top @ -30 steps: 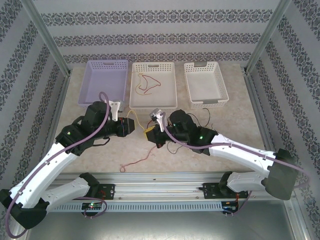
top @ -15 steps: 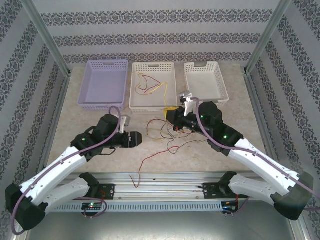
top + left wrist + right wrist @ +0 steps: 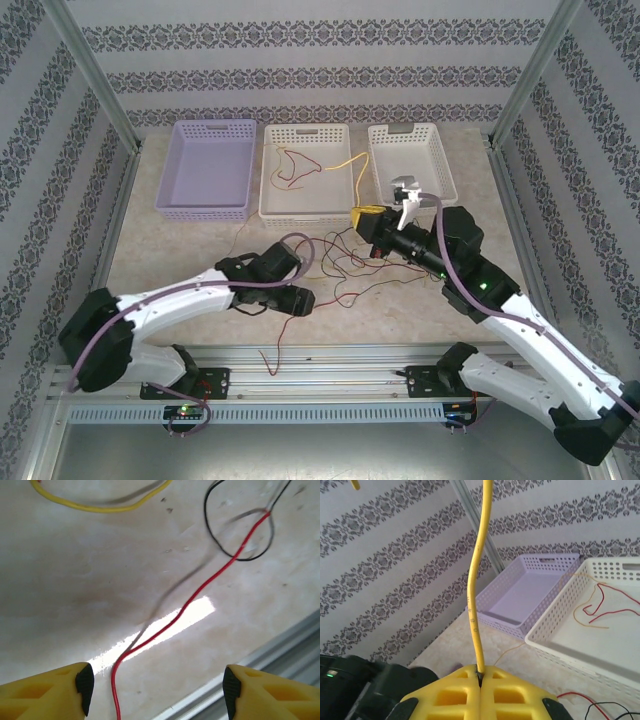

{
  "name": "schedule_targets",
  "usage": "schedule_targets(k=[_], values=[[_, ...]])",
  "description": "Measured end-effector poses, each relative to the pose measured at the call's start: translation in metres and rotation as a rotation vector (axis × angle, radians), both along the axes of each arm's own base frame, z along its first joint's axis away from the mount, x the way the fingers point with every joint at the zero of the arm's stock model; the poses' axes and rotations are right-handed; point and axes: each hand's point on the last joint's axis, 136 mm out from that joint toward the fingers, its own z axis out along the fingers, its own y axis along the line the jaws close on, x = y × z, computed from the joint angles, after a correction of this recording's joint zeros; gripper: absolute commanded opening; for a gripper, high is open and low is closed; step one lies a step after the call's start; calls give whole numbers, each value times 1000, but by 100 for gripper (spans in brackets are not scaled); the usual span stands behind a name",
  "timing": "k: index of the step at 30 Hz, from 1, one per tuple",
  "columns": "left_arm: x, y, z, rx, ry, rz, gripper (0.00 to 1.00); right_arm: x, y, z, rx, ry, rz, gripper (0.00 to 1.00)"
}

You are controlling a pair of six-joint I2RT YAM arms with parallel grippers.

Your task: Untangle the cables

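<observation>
We take the middle basket (image 3: pixel 305 207) as our reference. The right gripper (image 3: pixel 362 214) sits just off that basket's front right corner, its jaws pressed together on a yellow cable (image 3: pixel 475 605). The wrist view shows the cable pinched between the two yellow fingers (image 3: pixel 455 690) and rising straight out of them. From overhead, this cable runs from the gripper over the basket's right wall, and its far part arcs through the air above the basket. A red strand (image 3: pixel 300 165) and a thin tan one lie loosely curled in the basket's left half.

The remaining cables (image 3: pixel 340 262) are red, black and yellow strands crossing one another. They lie on the table (image 3: pixel 180 260) in front of the basket, between the two grippers. One red strand trails from this tangle toward the table's near edge, away from the basket.

The left gripper (image 3: pixel 303 300) is low over the table in front of the basket, at the near side of the tangle. Its jaws stand wide apart and hold nothing. In its wrist view a red cable (image 3: pixel 200 587) passes between the fingertips and touches neither. A black loop (image 3: pixel 239 535) crosses that cable farther out.

A purple basket (image 3: pixel 205 208) stands just beside the middle basket on its left, and a second white basket (image 3: pixel 415 203) stands on its right.
</observation>
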Motion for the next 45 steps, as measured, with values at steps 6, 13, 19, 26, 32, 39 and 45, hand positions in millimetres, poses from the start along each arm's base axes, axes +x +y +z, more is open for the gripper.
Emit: schedule_targets(k=[6, 13, 19, 26, 32, 39, 45], values=[[9, -15, -28, 112, 4, -59, 60, -8, -6, 9, 22, -12, 0, 0], [18, -36, -49, 176, -2, -116, 53, -16, -10, 9, 23, -3, 10, 0], [21, -32, -58, 218, -3, -121, 37, -23, -14, 15, 32, -15, 19, 0], [26, -23, -59, 297, -8, -123, 7, -27, -15, 20, 37, -22, 29, 0], [29, -31, -25, 258, -50, -152, 0, -34, -21, 24, 46, -32, 29, 0], [55, -37, 149, 21, -330, -124, 0, -45, -29, 29, 67, -59, 28, 0], [76, -14, 244, -56, -483, -73, 0, -43, -28, 16, 53, -41, 25, 0]])
